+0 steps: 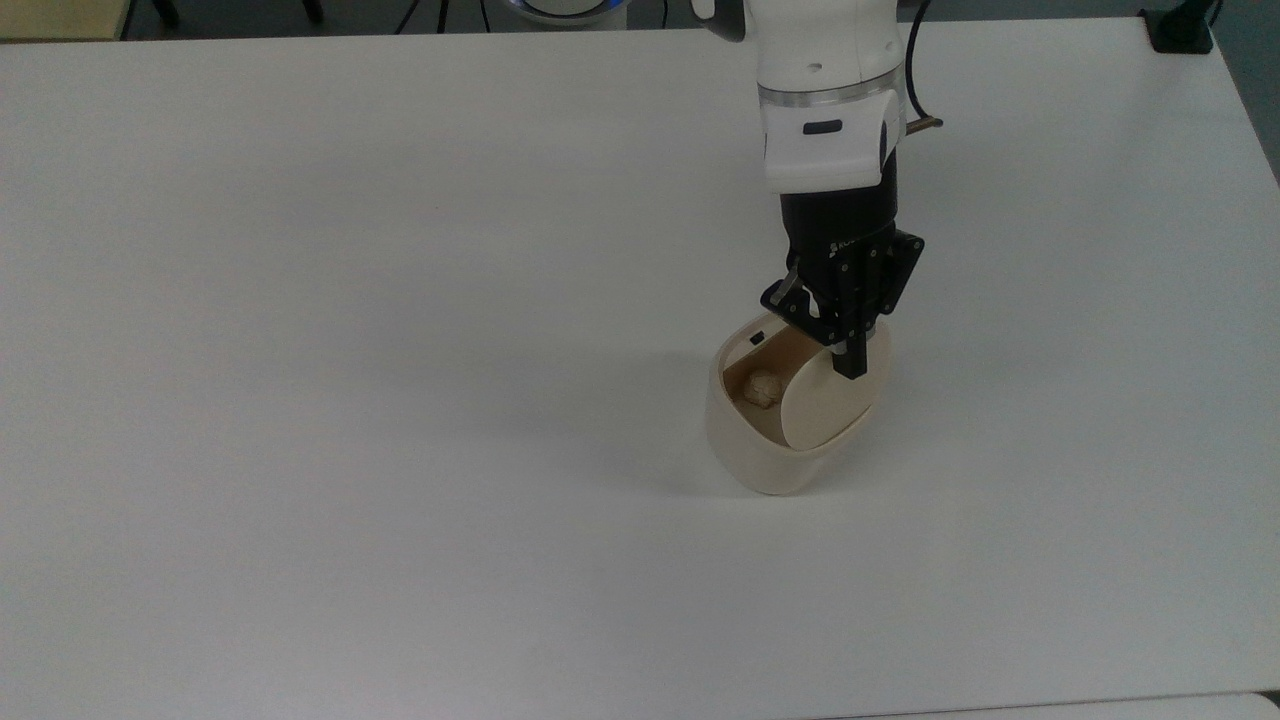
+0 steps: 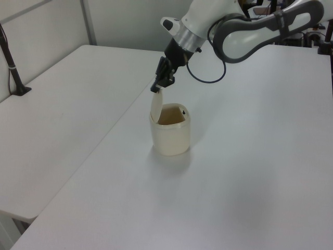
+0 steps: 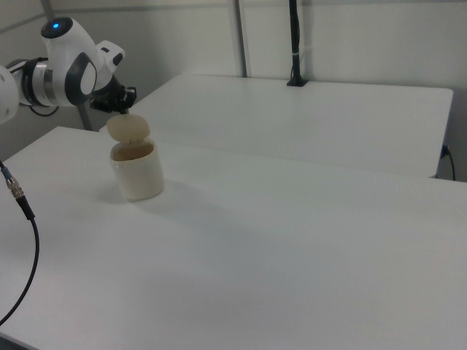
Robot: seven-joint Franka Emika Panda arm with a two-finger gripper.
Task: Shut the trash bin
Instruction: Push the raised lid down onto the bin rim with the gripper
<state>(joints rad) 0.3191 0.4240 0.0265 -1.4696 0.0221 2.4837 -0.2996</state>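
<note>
The trash bin [image 1: 765, 455] is seen standing upright on the white counter [image 1: 400, 300], right of centre in the top view. Its lid [image 1: 825, 405] is raised on its hinge and tilted over the opening, so the bin is not yet closed. In the left view the lid [image 2: 155, 104] stands nearly on edge at the left view's left side of the rim. The tan interior is exposed, and a small pale crumpled lump [image 1: 763, 388] is seen lying at the bottom. A small black square mark [image 1: 757, 338] is noted on the inner wall near the rim.

The tool [image 1: 850, 368] is held above the bin, pointing downward, with its fingers drawn together and nothing gripped between them. Its tip is placed at the upper edge of the lid; actual contact cannot be confirmed. In the right view the tool [image 3: 125, 111] is seen just behind the top of the lid [image 3: 128, 128].

A second white counter [image 3: 306, 117] is seen beside the first.
</note>
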